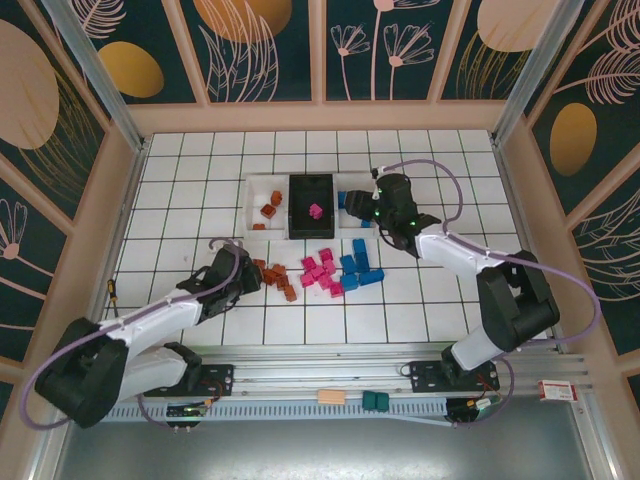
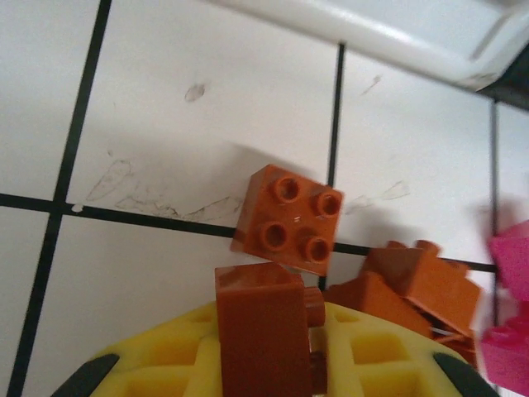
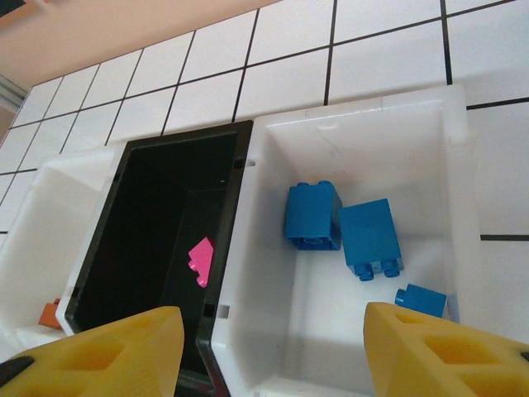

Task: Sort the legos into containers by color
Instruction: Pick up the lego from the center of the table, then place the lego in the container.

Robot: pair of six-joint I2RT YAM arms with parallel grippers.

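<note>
1. Top view: the left gripper (image 1: 243, 278) is down among the brown-orange legos (image 1: 278, 280) at near left, low because the bricks lie on the tiles. The right gripper (image 1: 377, 207) hangs over the far-right white bin (image 1: 345, 192), the blue end of the row. Between the arms, just near of the containers, wait clumps of pink legos (image 1: 320, 272) and blue legos (image 1: 358, 268). The black bin (image 1: 300, 225) holds one pink piece and the left white bin (image 1: 252, 205) a few brown ones.

2. Left wrist: the jaws are clamped on a brown-orange brick (image 2: 260, 331), pinched between the yellow pads (image 2: 157, 368) — a grip that looks meant for the carry to the left white bin. A second brown brick (image 2: 289, 222), studs up, lies just beyond the held one, with more tumbled to its right.

3. Right wrist: the fingers (image 3: 446, 347) are spread wide with nothing between them, poised above the right-hand bin. Three blue bricks (image 3: 369, 238) lie on its floor, below and slightly far of the fingertips. The pose reads as a drop point — colour matched to bin.
</note>
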